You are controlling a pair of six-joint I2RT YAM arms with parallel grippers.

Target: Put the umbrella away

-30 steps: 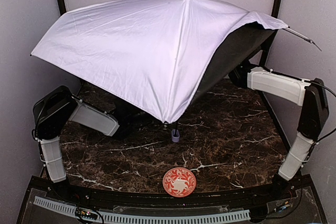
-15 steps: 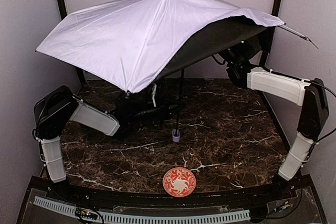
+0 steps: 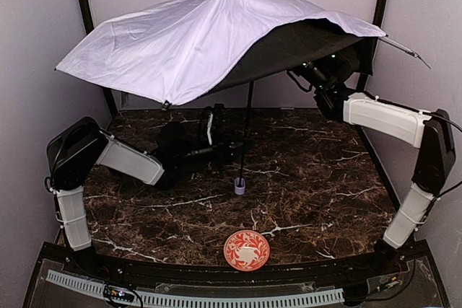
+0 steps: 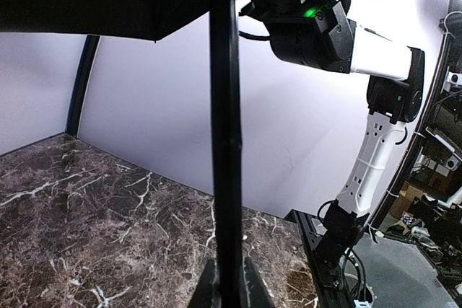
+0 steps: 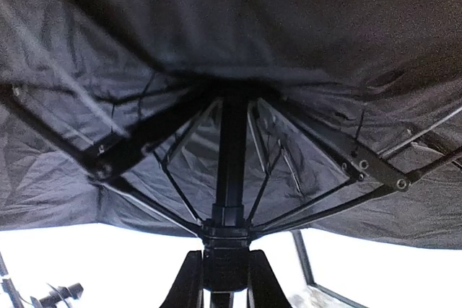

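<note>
- Marble table point(image 3: 310, 178) is overhung by the open umbrella point(image 3: 216, 34).
- Its shaft point(image 4: 225, 142) is clamped by the left gripper point(image 4: 229, 283).
- Its collar point(image 5: 225, 239), high above the table, is seemingly pinched by the right gripper point(image 5: 225, 272).

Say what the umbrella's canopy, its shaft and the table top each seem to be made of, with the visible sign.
Canopy: thin fabric, likely synthetic, matt lavender outside, black beneath; it creases and sags.
Shaft: black, straight, rigid; probably painted metal.
Table top: dark brown with white veins, slight sheen; marble or a marble-look laminate.
</note>
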